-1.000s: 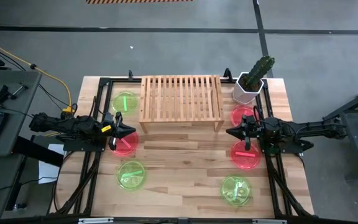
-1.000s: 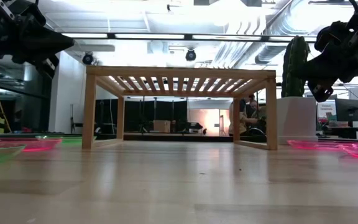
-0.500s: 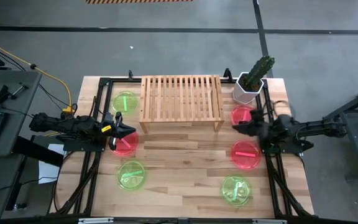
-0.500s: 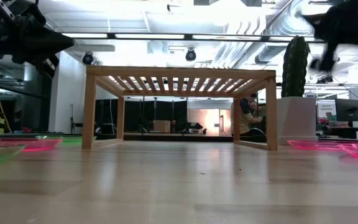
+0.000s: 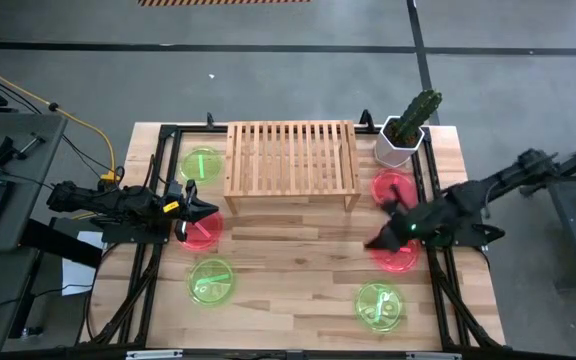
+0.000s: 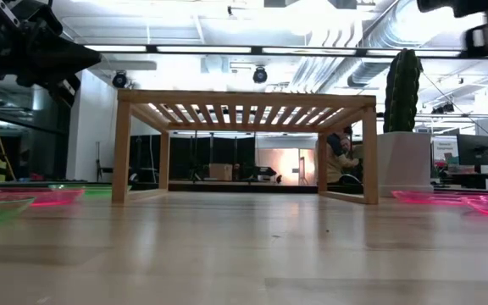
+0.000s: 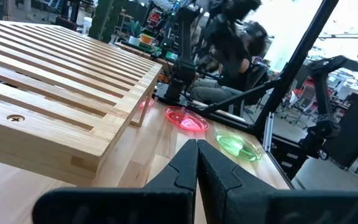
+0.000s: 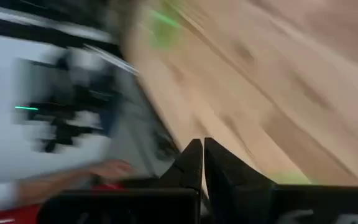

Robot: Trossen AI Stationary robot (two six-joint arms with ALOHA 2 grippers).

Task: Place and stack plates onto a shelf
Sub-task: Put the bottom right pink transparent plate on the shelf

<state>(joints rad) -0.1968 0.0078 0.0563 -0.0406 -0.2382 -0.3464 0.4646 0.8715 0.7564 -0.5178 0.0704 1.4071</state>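
Observation:
The light-wood slatted shelf [image 5: 291, 158] stands on its short legs at the table's far middle. Three green plates [image 5: 201, 163] [image 5: 212, 280] [image 5: 379, 306] and three pink plates [image 5: 199, 232] [image 5: 392, 186] [image 5: 396, 250] lie flat on the tabletop. My left gripper [image 5: 215, 212] is shut and hovers high over the left pink plate, pointing right; it shows in its wrist view [image 7: 197, 149]. My right gripper [image 5: 371, 243] is shut [image 8: 202, 149], raised, and slants over the left rim of the nearer right pink plate.
A cactus in a white pot [image 5: 404, 135] stands at the shelf's far right corner. Black frame rails [image 5: 153, 250] run along the table's left and right sides. Bare planks lie between the shelf and the near edge. A person [image 6: 339, 157] sits in the room behind.
My right gripper has risen, leaving the top of the low view, and swung toward the table's near edge, turning to slant over the nearer right pink plate. Its motion is fast and blurred. The left arm and all plates have kept still.

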